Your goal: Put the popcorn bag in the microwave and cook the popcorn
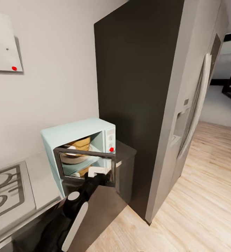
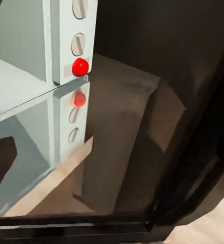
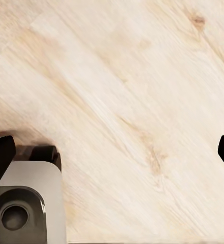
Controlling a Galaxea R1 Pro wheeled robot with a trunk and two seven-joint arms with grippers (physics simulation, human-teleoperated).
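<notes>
The pale mint-blue microwave (image 1: 73,132) stands on the steel countertop (image 1: 42,182) against the wall. Its dark glass door (image 1: 85,167) hangs partly open. Inside, the mustard-tan popcorn bag (image 1: 79,144) sits on a white plate. No popcorn pieces can be made out. My left arm reaches up to the door's lower edge, and the left gripper (image 1: 100,175) is at the door; its fingers are too dark to read. The left wrist view shows the microwave's knob panel with a red button (image 2: 80,66) and its reflection in the door glass. The right gripper (image 3: 112,152) hangs open over the wood floor.
A gas hob (image 1: 3,192) is set into the countertop to the left. The tall dark side of the steel-fronted fridge rises beside the microwave. Wood floor (image 1: 199,196) stretches to the right. A part of the robot's grey body (image 3: 20,203) shows below the right gripper.
</notes>
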